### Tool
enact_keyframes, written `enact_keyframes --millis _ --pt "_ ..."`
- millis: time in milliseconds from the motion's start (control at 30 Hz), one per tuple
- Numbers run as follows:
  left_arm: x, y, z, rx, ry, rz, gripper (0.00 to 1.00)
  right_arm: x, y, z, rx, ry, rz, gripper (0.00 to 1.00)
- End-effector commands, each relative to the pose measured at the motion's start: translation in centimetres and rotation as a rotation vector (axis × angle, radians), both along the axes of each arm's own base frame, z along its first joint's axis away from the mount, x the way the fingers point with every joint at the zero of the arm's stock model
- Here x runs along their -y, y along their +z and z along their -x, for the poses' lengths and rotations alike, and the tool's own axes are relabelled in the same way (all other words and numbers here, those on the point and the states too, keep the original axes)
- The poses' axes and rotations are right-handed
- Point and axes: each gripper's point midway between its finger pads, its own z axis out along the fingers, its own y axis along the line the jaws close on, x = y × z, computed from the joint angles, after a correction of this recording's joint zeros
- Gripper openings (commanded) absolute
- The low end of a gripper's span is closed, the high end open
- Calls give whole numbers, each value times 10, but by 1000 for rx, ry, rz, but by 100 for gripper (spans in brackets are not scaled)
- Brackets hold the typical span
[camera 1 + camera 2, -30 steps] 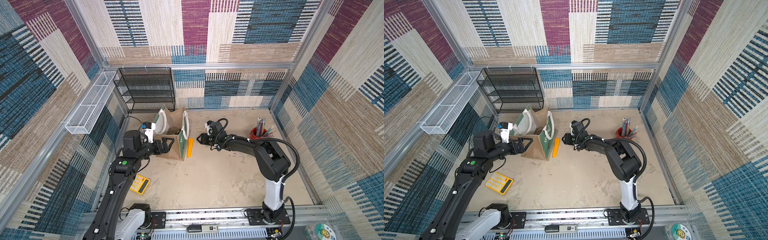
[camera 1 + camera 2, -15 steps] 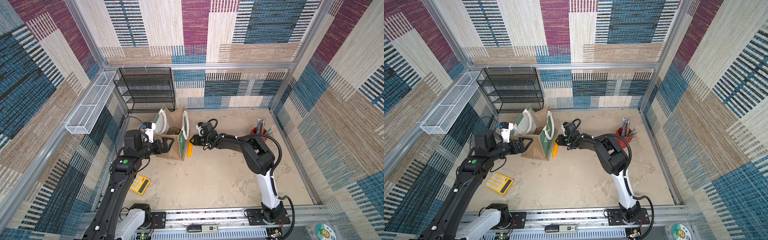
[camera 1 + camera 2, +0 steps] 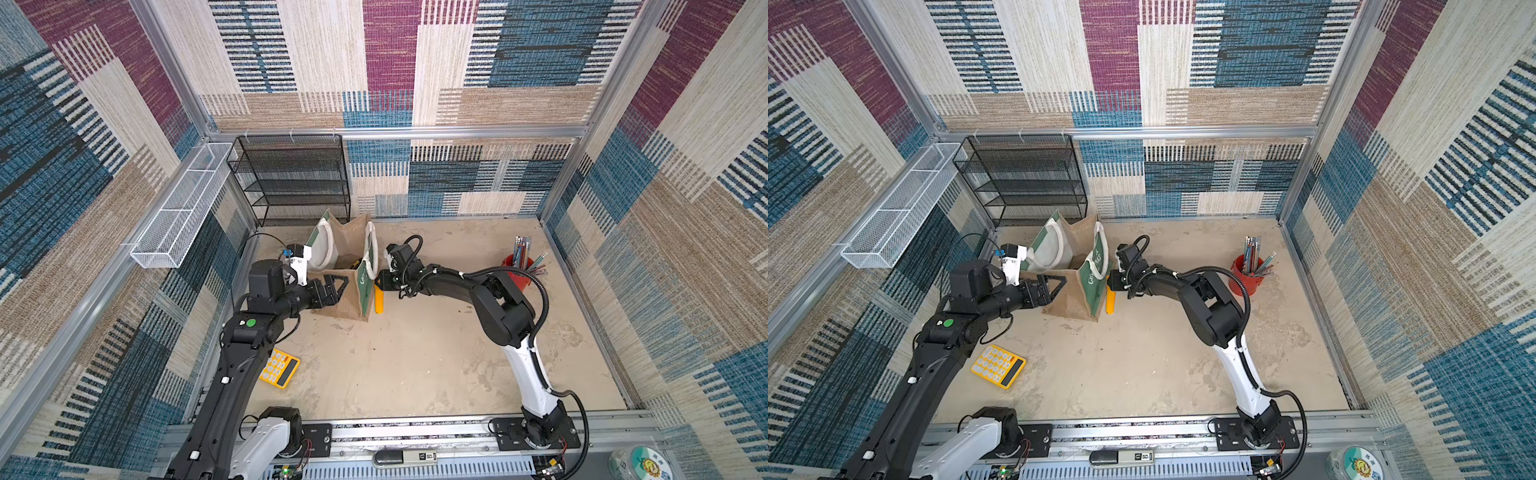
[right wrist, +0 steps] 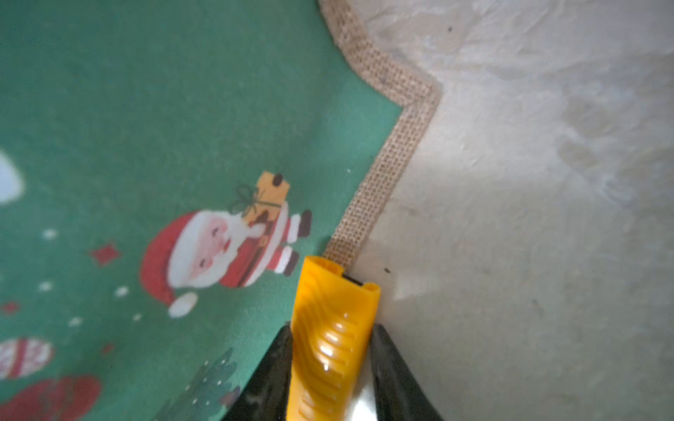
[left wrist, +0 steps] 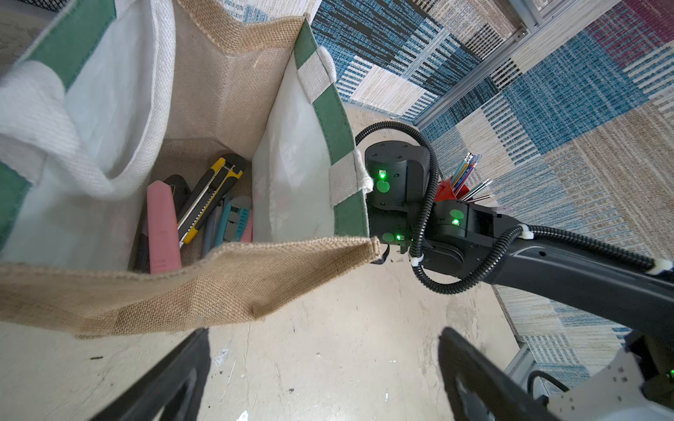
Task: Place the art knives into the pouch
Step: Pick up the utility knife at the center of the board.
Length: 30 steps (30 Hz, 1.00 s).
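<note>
The art knife is a yellow cutter lying on the table against the pouch's green Santa side. In both top views the art knife lies at the right foot of the pouch. My right gripper is low at the knife's far end, with both black fingers on either side of it, not yet closed. My left gripper stands wide open and holds nothing, by the near burlap wall of the pouch. The pouch stands open.
Several other cutters lie in the pouch's bottom. A red pen cup stands at the right. A yellow calculator lies near the left arm. A black mesh rack and a white wire basket sit at the back left.
My right gripper has travelled left to the pouch's side and its jaws have narrowed around the yellow knife. The left arm has stayed put.
</note>
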Motion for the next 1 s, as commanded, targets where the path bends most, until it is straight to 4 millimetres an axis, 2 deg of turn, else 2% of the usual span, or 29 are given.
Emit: enact_keyframes --millis 0,233,367,600,767,967 --pt "-1 0 0 14 -7 -19 99 6 -21 9 -41 0 86 35" --pt "0 -1 -1 9 -9 -15 99 7 -26 14 -28 -4 131 38" --pt "0 -2 -1 7 -8 -14 98 9 -29 17 -36 -8 136 45" --pt "0 -2 -1 8 -10 -13 98 0 -24 23 -54 21 82 44" --pt "0 -2 0 8 -11 -15 99 15 -33 19 -41 -23 158 40" --pt "0 -2 -1 9 -11 -14 98 35 -36 14 -9 -83 262 40"
